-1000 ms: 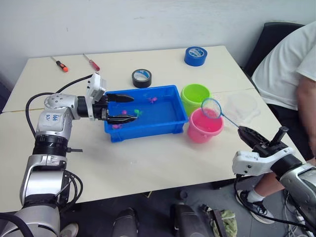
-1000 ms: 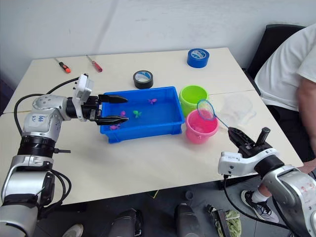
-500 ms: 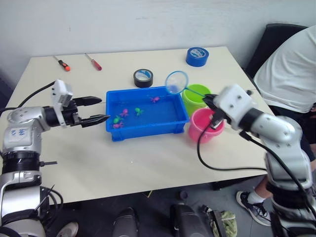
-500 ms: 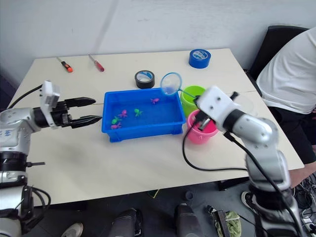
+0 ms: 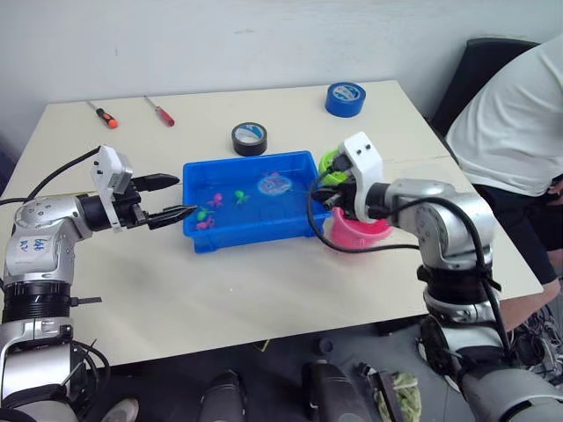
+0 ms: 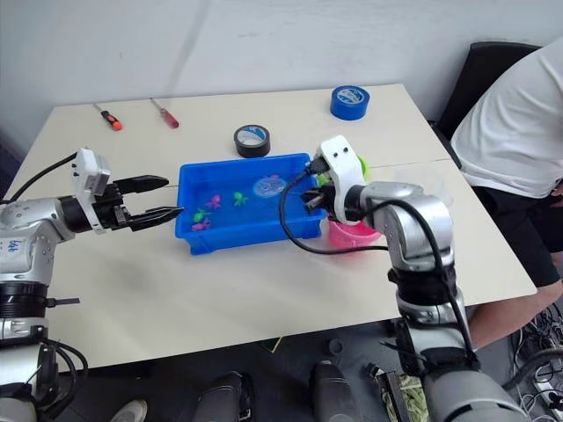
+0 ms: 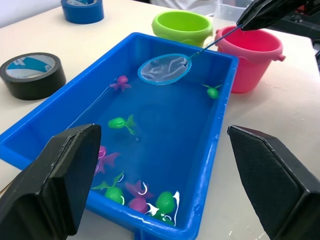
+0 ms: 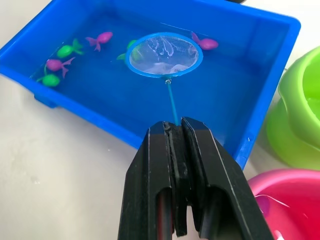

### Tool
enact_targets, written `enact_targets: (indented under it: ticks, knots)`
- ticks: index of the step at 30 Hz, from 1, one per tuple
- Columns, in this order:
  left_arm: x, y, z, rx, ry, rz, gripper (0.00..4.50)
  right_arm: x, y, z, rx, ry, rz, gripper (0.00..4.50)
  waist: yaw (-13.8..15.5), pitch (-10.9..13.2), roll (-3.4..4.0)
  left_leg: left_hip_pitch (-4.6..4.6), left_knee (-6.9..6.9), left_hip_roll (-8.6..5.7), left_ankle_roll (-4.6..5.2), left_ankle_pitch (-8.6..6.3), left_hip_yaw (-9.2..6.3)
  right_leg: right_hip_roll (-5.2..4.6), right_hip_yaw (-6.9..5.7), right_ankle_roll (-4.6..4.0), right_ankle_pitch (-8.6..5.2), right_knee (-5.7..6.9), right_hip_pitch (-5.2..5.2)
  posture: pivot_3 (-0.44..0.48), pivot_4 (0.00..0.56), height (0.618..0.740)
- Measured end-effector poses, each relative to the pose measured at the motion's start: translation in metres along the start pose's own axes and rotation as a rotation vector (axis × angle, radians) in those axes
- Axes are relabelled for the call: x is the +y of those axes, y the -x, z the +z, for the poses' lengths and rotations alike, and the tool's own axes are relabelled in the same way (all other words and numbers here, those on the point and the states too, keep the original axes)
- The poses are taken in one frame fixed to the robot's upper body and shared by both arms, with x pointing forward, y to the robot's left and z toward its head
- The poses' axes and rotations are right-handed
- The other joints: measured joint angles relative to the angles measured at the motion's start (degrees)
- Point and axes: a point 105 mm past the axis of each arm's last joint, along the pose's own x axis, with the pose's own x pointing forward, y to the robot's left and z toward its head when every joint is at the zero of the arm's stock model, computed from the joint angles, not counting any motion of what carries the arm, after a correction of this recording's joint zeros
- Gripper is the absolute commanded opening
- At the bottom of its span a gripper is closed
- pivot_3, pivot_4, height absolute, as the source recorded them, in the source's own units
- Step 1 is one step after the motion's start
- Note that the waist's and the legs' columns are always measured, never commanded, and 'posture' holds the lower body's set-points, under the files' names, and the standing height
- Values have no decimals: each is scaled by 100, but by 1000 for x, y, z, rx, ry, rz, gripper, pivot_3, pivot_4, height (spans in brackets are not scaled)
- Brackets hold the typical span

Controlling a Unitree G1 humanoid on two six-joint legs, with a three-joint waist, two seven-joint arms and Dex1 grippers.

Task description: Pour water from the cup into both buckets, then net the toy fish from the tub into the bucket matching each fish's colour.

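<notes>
The blue tub (image 5: 299, 224) holds water and several toy fish, magenta (image 8: 99, 38) and green (image 7: 119, 122). My right gripper (image 8: 175, 127) is shut on the thin handle of the net (image 8: 165, 54). Its light-blue hoop hangs low over the water in the tub's right half, and I cannot tell whether it touches the water. At the tub's left end my left gripper (image 5: 186, 195) stands open, holding nothing. The green bucket (image 7: 182, 27) and the pink bucket (image 7: 252, 57) stand just right of the tub, under my right arm. To the right of them is the clear cup (image 7: 227, 7).
A black tape roll (image 5: 250, 138) lies behind the tub and a blue tape roll (image 5: 345, 98) at the back right. Two screwdrivers (image 5: 102, 113) (image 5: 160, 111) lie at the back left. A person (image 5: 510, 114) sits at the table's right edge.
My right arm has brought the net down from above the tub's far right corner to low over the water. The left gripper has stayed open at the tub's left end.
</notes>
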Motion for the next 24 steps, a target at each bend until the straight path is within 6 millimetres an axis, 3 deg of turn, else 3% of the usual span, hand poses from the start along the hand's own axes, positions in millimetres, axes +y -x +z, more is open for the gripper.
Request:
enact_targets:
  ticks: [13,20,24]
  knots:
    - [-1,0,-3,21,-6,51,4417,-13,-28,-23,161,-86,-68,0,-67,0,0,-8,-2,-1,2,-2,5,-4,1,0,0,-8,-4,0,150,731]
    - [-6,0,-1,22,0,49,4417,-16,-55,-23,133,-94,-98,0,-158,1,0,-11,-10,0,-13,6,5,-3,1,0,0,-10,-12,0,150,731]
    - [-7,0,1,21,2,47,4417,-13,-69,-12,82,-76,-104,0,-223,1,0,-12,-11,0,-13,6,5,-5,1,0,0,-12,-10,0,150,731]
